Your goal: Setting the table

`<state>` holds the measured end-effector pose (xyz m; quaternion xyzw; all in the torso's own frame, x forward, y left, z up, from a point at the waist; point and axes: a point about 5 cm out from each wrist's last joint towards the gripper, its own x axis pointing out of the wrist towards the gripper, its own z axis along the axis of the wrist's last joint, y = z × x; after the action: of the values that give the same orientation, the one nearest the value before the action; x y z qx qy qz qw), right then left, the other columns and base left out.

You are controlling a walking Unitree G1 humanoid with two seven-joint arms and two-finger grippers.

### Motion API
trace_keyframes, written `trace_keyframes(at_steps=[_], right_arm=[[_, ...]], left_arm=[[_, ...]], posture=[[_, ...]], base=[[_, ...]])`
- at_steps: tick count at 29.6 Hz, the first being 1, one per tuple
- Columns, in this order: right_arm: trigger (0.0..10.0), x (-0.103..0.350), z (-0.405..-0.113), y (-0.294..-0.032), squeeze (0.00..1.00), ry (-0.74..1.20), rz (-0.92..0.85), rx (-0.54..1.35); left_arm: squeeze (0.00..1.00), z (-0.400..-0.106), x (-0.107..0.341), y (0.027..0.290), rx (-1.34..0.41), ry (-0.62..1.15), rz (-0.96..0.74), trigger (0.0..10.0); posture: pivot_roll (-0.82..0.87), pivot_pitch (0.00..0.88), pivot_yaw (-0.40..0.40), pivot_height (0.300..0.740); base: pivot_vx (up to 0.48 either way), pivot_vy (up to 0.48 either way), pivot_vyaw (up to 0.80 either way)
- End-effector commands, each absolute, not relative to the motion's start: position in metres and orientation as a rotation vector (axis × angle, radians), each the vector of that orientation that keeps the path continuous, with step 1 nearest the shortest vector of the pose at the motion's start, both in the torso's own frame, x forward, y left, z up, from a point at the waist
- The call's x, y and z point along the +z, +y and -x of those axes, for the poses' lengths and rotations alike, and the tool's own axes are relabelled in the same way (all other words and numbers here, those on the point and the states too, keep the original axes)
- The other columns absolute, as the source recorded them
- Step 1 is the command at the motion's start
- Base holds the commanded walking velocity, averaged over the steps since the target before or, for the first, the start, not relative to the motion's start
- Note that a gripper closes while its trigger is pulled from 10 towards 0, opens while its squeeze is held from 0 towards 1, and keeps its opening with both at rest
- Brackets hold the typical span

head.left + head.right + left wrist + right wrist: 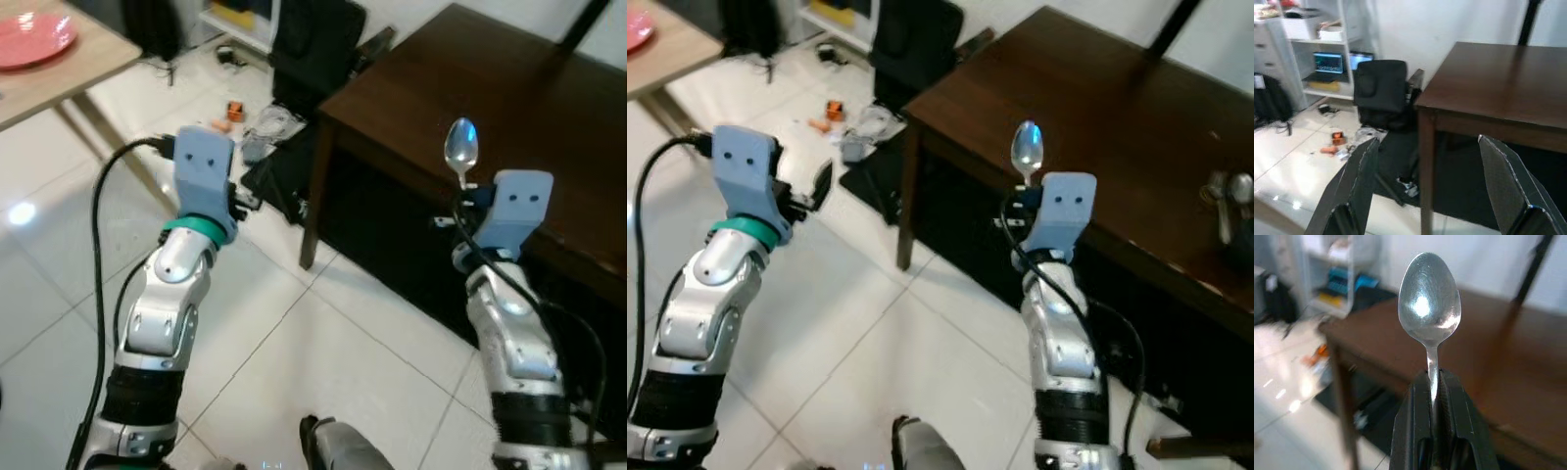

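Starting at nine o'clock, a round pink plate sits on a pale wooden tabletop at my far left. My left gripper hangs over the white tiled floor, its two long black fingers spread wide apart with nothing between them. Small orange bits and a black bag lie on the floor toward twelve o'clock. My right gripper has its fingers pressed tight on the handle of a shiny silver metal spoon, which stands upright, bowl at twelve o'clock, near the front edge of the dark brown wooden tabletop. More silver cutlery lies on it at three o'clock.
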<state>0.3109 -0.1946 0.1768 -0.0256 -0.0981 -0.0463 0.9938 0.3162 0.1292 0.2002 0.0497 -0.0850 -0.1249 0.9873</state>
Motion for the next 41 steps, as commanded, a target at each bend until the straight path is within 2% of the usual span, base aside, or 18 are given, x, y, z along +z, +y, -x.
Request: trace_keyframes(at_steps=[1,31,41], right_arm=[[10.0,0.179,-0.31,-0.199,0.0,-0.209,0.053,-0.104],[10.0,0.182,-0.313,-0.197,0.0,-0.211,0.043,-0.097],[10.0,0.19,-0.314,-0.194,0.0,-0.256,0.029,-0.08]], left_arm=[[0.0,-0.318,0.195,0.137,-0.255,-0.129,-0.085,10.0],[0.0,-0.324,0.206,0.142,-0.207,-0.188,-0.101,10.0],[0.0,-0.327,0.209,0.14,-0.17,-0.218,-0.141,10.0]], posture=[[0.04,0.019,0.004,0.74],[0.04,0.009,-0.003,0.74],[0.04,0.0,-0.004,0.74]], base=[[0.0,0.0,-0.8],[0.0,0.0,-0.8],[0.436,0.0,-0.18]])
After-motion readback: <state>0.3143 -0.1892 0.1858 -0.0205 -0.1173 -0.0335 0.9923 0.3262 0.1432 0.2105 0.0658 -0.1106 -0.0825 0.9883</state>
